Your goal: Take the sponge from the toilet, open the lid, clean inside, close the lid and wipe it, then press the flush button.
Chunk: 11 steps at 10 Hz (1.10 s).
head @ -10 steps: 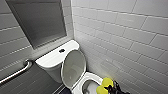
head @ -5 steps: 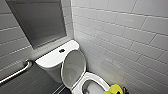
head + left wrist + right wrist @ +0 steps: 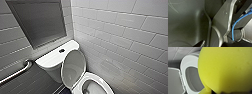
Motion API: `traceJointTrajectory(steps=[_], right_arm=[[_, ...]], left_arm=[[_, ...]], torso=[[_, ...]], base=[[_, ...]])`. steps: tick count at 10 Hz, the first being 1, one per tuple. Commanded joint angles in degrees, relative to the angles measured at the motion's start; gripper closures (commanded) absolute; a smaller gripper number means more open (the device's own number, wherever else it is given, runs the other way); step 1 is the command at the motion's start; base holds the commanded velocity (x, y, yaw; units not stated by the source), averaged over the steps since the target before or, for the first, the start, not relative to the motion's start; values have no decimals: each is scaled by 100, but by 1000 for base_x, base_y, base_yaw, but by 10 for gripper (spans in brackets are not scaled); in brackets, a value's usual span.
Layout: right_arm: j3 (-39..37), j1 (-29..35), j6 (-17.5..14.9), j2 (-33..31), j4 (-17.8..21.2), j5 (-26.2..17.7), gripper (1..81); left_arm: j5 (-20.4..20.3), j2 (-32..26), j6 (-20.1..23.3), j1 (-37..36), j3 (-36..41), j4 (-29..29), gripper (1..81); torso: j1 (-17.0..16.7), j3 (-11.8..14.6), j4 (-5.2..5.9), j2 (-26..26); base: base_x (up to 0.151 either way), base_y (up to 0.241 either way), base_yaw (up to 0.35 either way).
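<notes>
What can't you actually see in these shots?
Front of the toilet: head view, cut off by the bottom edge.
Part of the bowl: right wrist view, hidden behind the sponge.
Detail of the flush button: head view, too small, blurred.
Surroundings in the left wrist view: blocked by the robot's own dark parts.

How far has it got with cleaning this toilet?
Done, it seems: the sponge is picked up, and the lid stands open. In hand: the sponge hangs near the bowl, so cleaning inside looks under way or about to start. Left: closing and wiping the lid, then pressing the flush button on the tank.
</notes>
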Motion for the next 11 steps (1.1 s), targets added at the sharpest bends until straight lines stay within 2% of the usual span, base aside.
traceJointTrajectory(steps=[1,4,6,9,11], right_arm=[[916,821,12,-677,-1103,-166,811],[1032,1953,20,-449,-1202,-1214,811],[683,2666,38,102,-1202,-2047,811],[-66,3151,12,930,-1210,-2489,811],[-796,3353,3,1677,-1263,-2541,811]], left_arm=[[359,-25,32,-13,116,98,10],[359,90,41,-31,-34,89,10],[359,160,41,-22,-148,89,10],[359,160,41,-22,-148,80,10],[367,151,32,-31,-148,80,10]], torso=[[0,0,0,0],[0,0,0,-2],[0,0,0,-2],[0,0,0,-2],[0,0,0,-2]], base=[[0,0,0],[0,0,0],[0,0,0],[0,0,0],[0,0,0]])
